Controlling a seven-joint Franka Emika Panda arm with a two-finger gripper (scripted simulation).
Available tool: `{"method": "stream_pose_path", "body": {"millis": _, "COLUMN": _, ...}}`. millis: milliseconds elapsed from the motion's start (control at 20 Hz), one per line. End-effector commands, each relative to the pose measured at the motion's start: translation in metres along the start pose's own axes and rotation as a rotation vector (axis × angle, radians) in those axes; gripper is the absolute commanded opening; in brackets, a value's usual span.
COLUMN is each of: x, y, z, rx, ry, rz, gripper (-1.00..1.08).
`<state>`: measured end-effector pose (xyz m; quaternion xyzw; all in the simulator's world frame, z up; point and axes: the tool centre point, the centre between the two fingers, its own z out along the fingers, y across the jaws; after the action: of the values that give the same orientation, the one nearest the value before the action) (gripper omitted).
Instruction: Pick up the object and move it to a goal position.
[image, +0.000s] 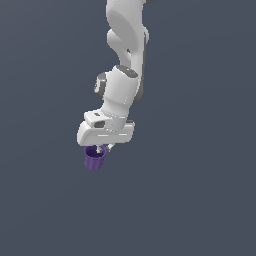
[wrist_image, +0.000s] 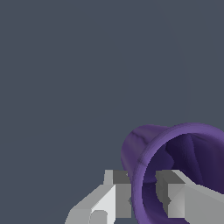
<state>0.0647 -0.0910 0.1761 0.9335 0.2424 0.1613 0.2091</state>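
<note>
Flat slate-grey ground fills both views, with no goal marker that I can make out. Reading the exterior view from its left, the purple cup (image: 94, 159) hangs just under the left end of the white gripper (image: 102, 149), off-centre beneath the hand, its open mouth facing up into the fingers. In the wrist view one finger (wrist_image: 114, 192) sits outside the cup's wall (wrist_image: 139, 175) and the other inside the hollow, so the jaws are pinched on the rim and the carry probably depends on that thin, one-sided hold.
</note>
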Motion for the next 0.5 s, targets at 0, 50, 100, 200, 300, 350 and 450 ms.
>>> {"method": "stream_pose_path", "body": {"millis": 0, "x": 0.014, "y": 0.022, "z": -0.011, "rx": -0.054, "ry": 0.015, "rz": 0.042, "gripper": -1.00}}
{"method": "stream_pose_path", "body": {"millis": 50, "x": 0.019, "y": 0.031, "z": -0.015, "rx": -0.074, "ry": 0.020, "rz": 0.059, "gripper": -1.00}}
{"method": "stream_pose_path", "body": {"millis": 100, "x": 0.024, "y": 0.040, "z": -0.020, "rx": -0.095, "ry": 0.025, "rz": 0.075, "gripper": -1.00}}
{"method": "stream_pose_path", "body": {"millis": 200, "x": 0.033, "y": 0.057, "z": -0.030, "rx": -0.137, "ry": 0.036, "rz": 0.109, "gripper": -1.00}}
{"method": "stream_pose_path", "body": {"millis": 300, "x": 0.041, "y": 0.075, "z": -0.041, "rx": -0.180, "ry": 0.046, "rz": 0.143, "gripper": -1.00}}
{"method": "stream_pose_path", "body": {"millis": 350, "x": 0.045, "y": 0.083, "z": -0.047, "rx": -0.202, "ry": 0.051, "rz": 0.160, "gripper": -1.00}}
{"method": "stream_pose_path", "body": {"millis": 450, "x": 0.053, "y": 0.101, "z": -0.060, "rx": -0.246, "ry": 0.062, "rz": 0.195, "gripper": -1.00}}
